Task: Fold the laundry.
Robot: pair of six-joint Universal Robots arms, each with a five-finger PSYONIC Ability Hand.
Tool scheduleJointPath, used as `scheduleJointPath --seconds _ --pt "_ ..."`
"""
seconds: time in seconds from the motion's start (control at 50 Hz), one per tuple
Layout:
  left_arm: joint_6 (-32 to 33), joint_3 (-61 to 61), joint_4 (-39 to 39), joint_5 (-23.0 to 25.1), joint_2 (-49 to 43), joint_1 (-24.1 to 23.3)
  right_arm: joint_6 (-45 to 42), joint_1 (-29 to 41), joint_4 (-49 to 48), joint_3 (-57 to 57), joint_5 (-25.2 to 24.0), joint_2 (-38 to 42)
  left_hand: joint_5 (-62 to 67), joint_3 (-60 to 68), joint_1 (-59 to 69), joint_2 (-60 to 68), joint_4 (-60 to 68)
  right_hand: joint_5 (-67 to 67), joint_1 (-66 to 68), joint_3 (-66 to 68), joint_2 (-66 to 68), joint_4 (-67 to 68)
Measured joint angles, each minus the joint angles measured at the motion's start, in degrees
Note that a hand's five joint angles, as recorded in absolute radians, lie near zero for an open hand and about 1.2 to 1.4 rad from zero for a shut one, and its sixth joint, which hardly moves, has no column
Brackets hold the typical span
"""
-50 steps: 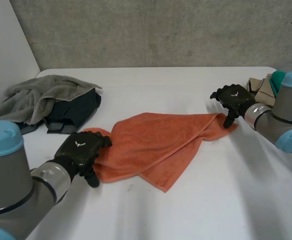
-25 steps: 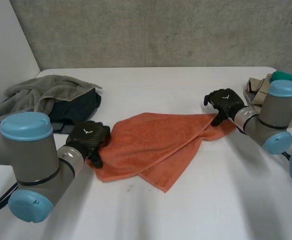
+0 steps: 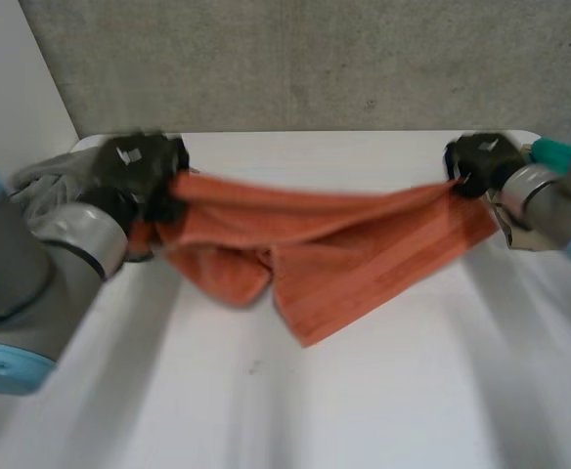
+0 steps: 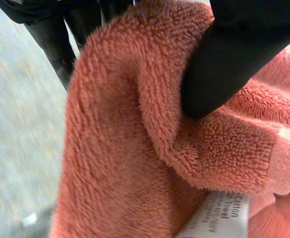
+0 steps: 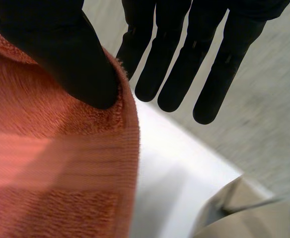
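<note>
An orange towel (image 3: 354, 244) hangs above the white table (image 3: 383, 391), stretched between my two hands. Its top edge runs taut from one hand to the other and the rest sags below, bunched near the left. My left hand (image 3: 139, 166) is raised at the back left, shut on the towel's left end. In the left wrist view its thumb (image 4: 234, 59) presses into the towel (image 4: 125, 158) beside a white label (image 4: 224, 218). My right hand (image 3: 479, 161) holds the right corner at the back right. There the thumb (image 5: 60, 54) pinches the towel's edge (image 5: 55, 173).
A grey towel pile (image 3: 41, 181) lies at the back left, behind my left hand. Beige folded cloth (image 5: 254, 213) and a teal item (image 3: 557, 151) sit at the table's far right edge. A concrete wall runs behind the table.
Both hands have closed on the towel's ends and lifted it off the table, moving up, back and apart. The towel went from lying crumpled to hanging taut between them.
</note>
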Motion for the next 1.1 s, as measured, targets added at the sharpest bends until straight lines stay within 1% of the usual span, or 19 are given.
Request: scheduleJointPath --seconds 0.12,0.16,0.24,0.32,0.4,0.52,0.56,0.58,0.6,0.62,0.64,0.66,0.7,0.74,0.8,0.88,0.96,1.02,1.1 --pt "-3.75 6.55 -8.67 2.73 7.61 0.29 -1.53 -2.27 -0.17 11.5 -3.4 -19.11 0.0 0.0 0.0 0.0 0.0 0.26 0.0 0.0 0.0 0.12" --pt "-4.32 9.44 -13.44 3.65 8.34 0.29 -3.14 -2.6 -0.64 16.01 -4.55 -26.13 0.0 0.0 0.0 0.01 0.0 0.36 0.0 0.01 0.0 0.13" --pt "-4.5 14.29 -22.89 4.82 6.57 0.27 -6.14 -2.42 -0.73 22.3 -5.67 -34.28 0.0 0.0 0.0 0.05 0.0 0.45 0.0 0.02 0.0 0.13" --pt "-4.2 18.4 -30.96 4.9 1.11 0.38 -10.16 -0.88 0.89 26.53 -5.6 -36.81 0.0 0.0 0.0 0.05 0.0 0.45 0.0 0.02 0.0 0.14" --pt "-3.23 21.89 -34.41 3.27 -6.82 0.57 -15.03 1.18 2.77 28.67 -4.5 -34.15 0.0 0.0 0.0 0.05 0.0 0.45 0.0 0.02 0.0 0.14" --pt "1.99 28.71 -32.32 -1.93 -21.66 0.94 -19.16 4.52 2.71 28.44 -0.01 -24.7 0.0 -0.01 0.0 0.01 -0.05 0.45 0.0 0.02 0.0 0.14" --pt "4.21 31.26 -31.15 -3.41 -25.82 0.99 -19.35 5.65 1.55 27.72 2.91 -20.74 -3.81 -6.06 -3.98 -7.15 -6.53 0.45 0.0 0.02 0.0 0.14" --pt "4.21 31.26 -31.15 -3.41 -25.82 0.99 -19.35 5.65 1.55 27.72 2.91 -20.74 -3.81 -6.06 -3.98 -7.15 -6.53 0.45 0.0 0.02 0.0 0.14" --pt "5.83 33.25 -30.32 -4.32 -28.59 0.96 -19.22 6.38 0.47 27.25 5.14 -18.17 -3.81 -6.06 -3.98 -7.15 -6.53 0.45 0.0 0.02 0.0 0.14" --pt "7.06 34.84 -29.75 -4.9 -30.51 0.89 -18.99 6.97 -0.65 26.9 7.18 -16.07 -24.32 -27.63 -25.91 -28.26 -28.03 0.45 0.0 0.02 0.0 0.15" --pt "7.61 35.58 -29.43 -5.17 -31.25 0.79 -18.8 7.33 -1.42 26.85 8.36 -14.92 -30.85 -33.59 -32.34 -34.21 -34.57 0.45 0.0 0.02 0.0 0.15" --pt "7.89 35.94 -29.25 -5.32 -31.47 0.7 -18.64 7.61 -2.04 26.9 9.23 -14.15 -40.87 -44.24 -42.31 -44.87 -44.59 0.46 0.0 0.02 0.0 0.15" --pt "7.91 35.75 -28.83 -5.59 -30.65 0.41 -18.23 8.21 -3.76 27.52 10.97 -12.82 -50.51 -52.89 -50.53 -53.32 -53.94 0.45 0.0 0.02 0.0 0.15" --pt "7.4 34.27 -28.38 -5.73 -28.86 0.27 -18.02 8.46 -4.62 28.28 11.45 -12.69 -51.81 -54.71 -50.85 -55.17 -55.78 0.45 0.0 0.02 0.0 0.15" --pt "6.32 30.25 -26.98 -6.02 -24.76 0.22 -17.73 8.7 -5.91 29.89 11.62 -13.26 -51.82 -54.78 -50.85 -55.32 -55.93 0.45 0.0 0.02 0.0 0.15" --pt "4.59 18.96 -21.78 -6.55 -15.26 0.61 -17.26 8.75 -7.7 33.14 10.85 -15.36 -51.48 -54.33 -50.25 -54.69 -55.25 0.45 0.0 0.02 0.0 0.15" --pt "3.91 8.24 -15.14 -5.91 -8.34 0.94 -17.03 8.65 -8.66 35.66 9.86 -17.16 -46.13 -49.58 -44.42 -49.82 -49.79 0.45 0.0 0.02 0.0 0.15" --pt "3.83 2.88 -10.09 -4.45 -6.67 1.11 -17.02 8.63 -8.96 37.01 9.16 -17.93 -45.29 -48.82 -44.34 -49.14 -49.22 0.45 0.0 0.02 0.0 0.15" --pt "3.83 0.95 -5.34 -2.82 -8.91 1.75 -17.1 8.61 -9.03 38.07 8.51 -18.3 -44.59 -48.04 -43.8 -48.45 -48.5 0.45 0.0 0.02 0.0 0.15"
